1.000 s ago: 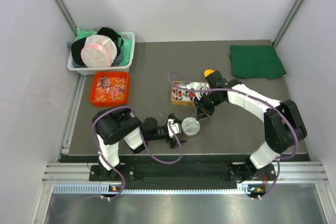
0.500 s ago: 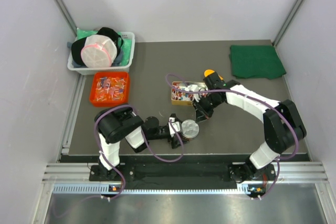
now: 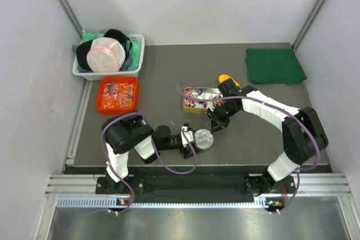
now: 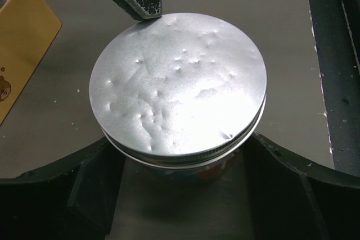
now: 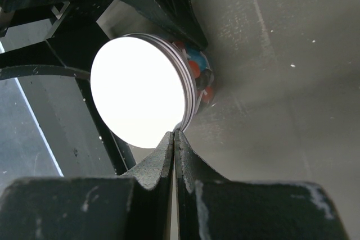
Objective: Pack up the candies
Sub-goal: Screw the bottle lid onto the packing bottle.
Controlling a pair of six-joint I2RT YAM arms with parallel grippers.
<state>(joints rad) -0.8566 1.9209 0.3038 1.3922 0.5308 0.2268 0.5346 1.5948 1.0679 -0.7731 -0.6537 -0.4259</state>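
Left claw (image 4: 180,164) straddled the jar (image 5: 206,91) beneath its silver lid (image 4: 177,88), jaws wide; gripping or not, I couldn't tell. Right claw (image 5: 174,134), pinched shut on nothing, sat at the lid's rim. Only the right wrist view caught candies (image 5: 194,69) inside the jar; overhead showed more in the yellow tin (image 3: 194,109) and orange tray (image 3: 100,96).

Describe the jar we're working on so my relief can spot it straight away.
On the dark table, look near the front edge, just ahead of the left arm's tool. A small round jar stands there, candies showing through its side. Unlike the yellow tin behind it and the orange tray to the left, it is round with a dented silver lid.
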